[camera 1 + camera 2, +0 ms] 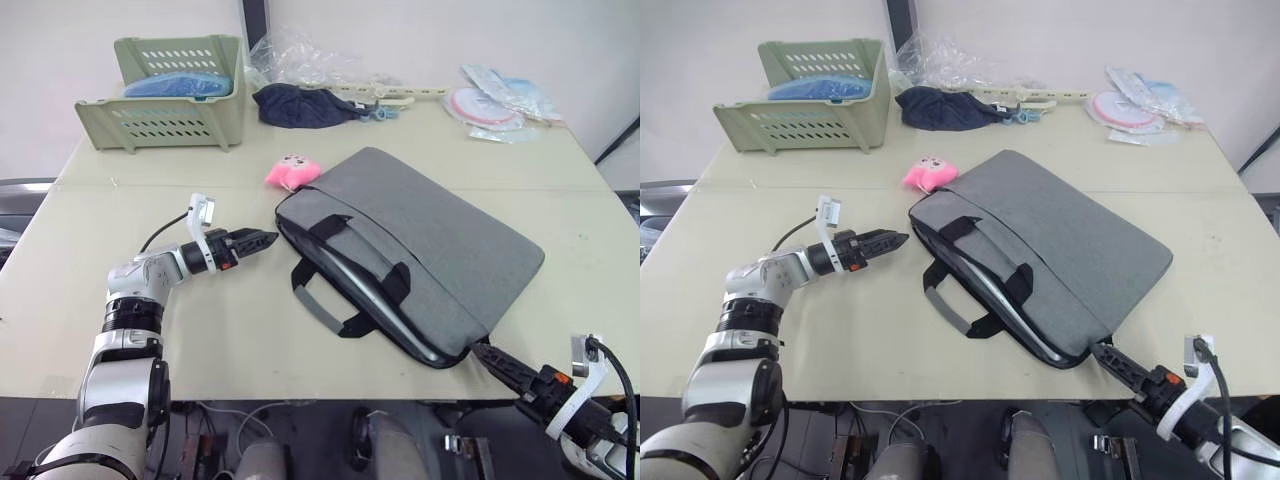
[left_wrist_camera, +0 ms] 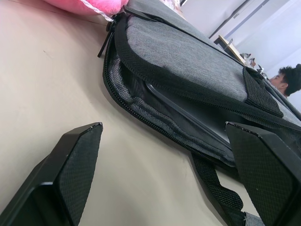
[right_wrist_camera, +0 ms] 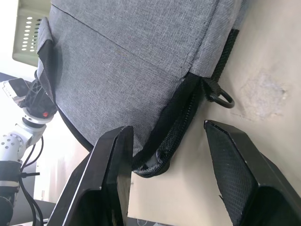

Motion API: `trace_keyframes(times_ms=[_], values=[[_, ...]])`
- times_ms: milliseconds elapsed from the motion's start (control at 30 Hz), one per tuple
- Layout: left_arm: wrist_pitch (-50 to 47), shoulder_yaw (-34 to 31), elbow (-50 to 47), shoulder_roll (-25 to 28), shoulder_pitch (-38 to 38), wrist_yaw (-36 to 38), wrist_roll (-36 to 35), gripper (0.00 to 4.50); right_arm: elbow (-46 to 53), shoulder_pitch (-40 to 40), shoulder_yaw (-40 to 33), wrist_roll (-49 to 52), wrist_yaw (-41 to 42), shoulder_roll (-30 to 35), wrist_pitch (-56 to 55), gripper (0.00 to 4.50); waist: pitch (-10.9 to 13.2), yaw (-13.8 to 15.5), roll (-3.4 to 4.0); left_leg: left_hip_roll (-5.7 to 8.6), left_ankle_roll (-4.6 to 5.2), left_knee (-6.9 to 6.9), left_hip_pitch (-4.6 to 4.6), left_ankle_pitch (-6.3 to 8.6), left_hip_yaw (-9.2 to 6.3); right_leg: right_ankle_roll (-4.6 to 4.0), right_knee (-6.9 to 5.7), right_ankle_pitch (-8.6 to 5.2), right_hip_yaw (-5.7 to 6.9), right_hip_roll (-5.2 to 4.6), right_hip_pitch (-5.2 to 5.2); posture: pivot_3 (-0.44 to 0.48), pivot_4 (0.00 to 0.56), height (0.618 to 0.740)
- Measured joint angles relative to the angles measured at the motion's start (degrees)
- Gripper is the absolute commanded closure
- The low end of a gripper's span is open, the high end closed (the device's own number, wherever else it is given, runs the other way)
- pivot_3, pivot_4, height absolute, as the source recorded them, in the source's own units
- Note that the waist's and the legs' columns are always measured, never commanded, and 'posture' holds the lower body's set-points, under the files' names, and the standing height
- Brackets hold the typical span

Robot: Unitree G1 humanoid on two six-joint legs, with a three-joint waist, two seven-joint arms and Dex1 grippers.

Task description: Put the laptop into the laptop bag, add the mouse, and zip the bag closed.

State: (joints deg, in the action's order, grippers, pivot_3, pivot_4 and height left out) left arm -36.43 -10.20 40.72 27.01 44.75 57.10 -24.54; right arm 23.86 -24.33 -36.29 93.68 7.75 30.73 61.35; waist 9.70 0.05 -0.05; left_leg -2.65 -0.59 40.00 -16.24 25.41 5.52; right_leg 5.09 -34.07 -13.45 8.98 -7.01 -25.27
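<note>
Grey fabric covers the laptop bag (image 1: pixel 420 245), which lies flat and diagonal across the middle of a beige table (image 1: pixel 250 330), one of its two black-and-grey handles (image 1: pixel 345 290) splayed toward the robot and its zipper open along the near edge. Inside that open seam a thin dark edge of the laptop (image 2: pixel 188 120) shows, tucked within the bag; the left wrist view sees it between the zipper's two rows. The left gripper (image 1: pixel 262 241) rests low over the table just beside the bag's near left corner, its two black fingers (image 2: pixel 70 165) spread apart and pointing at the open zipper end without touching it. The right gripper (image 1: pixel 497 360) sits at the bag's near right corner by the table's front edge, its fingers (image 3: pixel 113 169) also set wide, straddling the corner where a black strap and a metal ring (image 3: pixel 220 98) stick out. A fluffy pink plush toy (image 1: pixel 291 172) lies touching the bag's far left corner. At the table's far side stand a pale green perforated basket (image 1: pixel 165 95) holding something blue, a dark crumpled cloth (image 1: pixel 305 105), clear plastic wrapping (image 1: pixel 300 60) and packets (image 1: pixel 495 100) at the far right corner.
</note>
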Motion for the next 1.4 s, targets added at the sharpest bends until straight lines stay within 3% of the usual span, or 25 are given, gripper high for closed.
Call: trace_keyframes(times_ms=[467,500,567,700,1167,1400], values=[[-0.29,-0.02,-0.99,-0.13,-0.44,-0.45,-0.01,0.0,-3.64,2.72,5.27,-0.04,-0.18,0.93,-3.98,1.8,0.0,0.01,0.0,0.0,0.0,0.0,0.0,0.0,0.0,0.01,0.01,0.01,0.01,0.0,0.0,0.0,0.15,0.74],[-0.32,-0.03,-1.11,-0.13,-0.5,-0.58,-0.01,0.0,-3.67,2.98,5.65,-0.2,-0.18,0.93,-4.26,2.31,-0.01,0.0,0.0,-0.01,0.0,0.01,0.0,0.0,0.0,0.01,0.01,0.01,0.01,0.0,0.01,0.0,0.15,0.74],[-0.35,-0.03,-1.47,-0.16,-0.65,-0.73,-0.01,0.0,-3.76,3.1,6.54,-0.35,-0.17,0.93,-4.88,2.75,-0.01,0.0,0.0,-0.01,0.0,0.01,0.0,0.0,0.0,0.01,0.0,0.01,0.01,0.0,0.01,0.0,0.15,0.74],[-0.41,-0.11,-1.69,-0.16,-1.01,-0.9,-0.04,0.0,-3.8,2.45,6.51,-0.54,0.16,1.7,-5.35,4.47,-0.07,0.0,-0.09,-0.02,0.0,0.01,0.02,0.0,-0.01,0.02,0.01,0.02,0.02,0.0,0.04,0.0,0.15,0.74],[-0.1,-0.07,-1.47,-1.26,-0.63,-1.18,0.01,0.0,-3.89,0.83,6.56,-1.71,2.36,2.48,-6.44,4.47,-0.1,0.25,-0.09,-0.03,0.03,0.02,0.03,0.01,-0.04,0.03,0.1,0.03,0.06,0.0,0.14,0.0,0.15,0.74],[-0.3,-2.42,4.48,-4.72,3.27,-2.15,-0.55,0.0,-3.88,0.15,6.25,-2.64,2.91,2.78,-6.69,4.47,-0.15,1.32,-0.15,-0.03,0.07,0.05,0.08,0.04,-0.05,0.08,0.29,0.17,0.1,0.0,0.32,0.0,0.15,0.74]])
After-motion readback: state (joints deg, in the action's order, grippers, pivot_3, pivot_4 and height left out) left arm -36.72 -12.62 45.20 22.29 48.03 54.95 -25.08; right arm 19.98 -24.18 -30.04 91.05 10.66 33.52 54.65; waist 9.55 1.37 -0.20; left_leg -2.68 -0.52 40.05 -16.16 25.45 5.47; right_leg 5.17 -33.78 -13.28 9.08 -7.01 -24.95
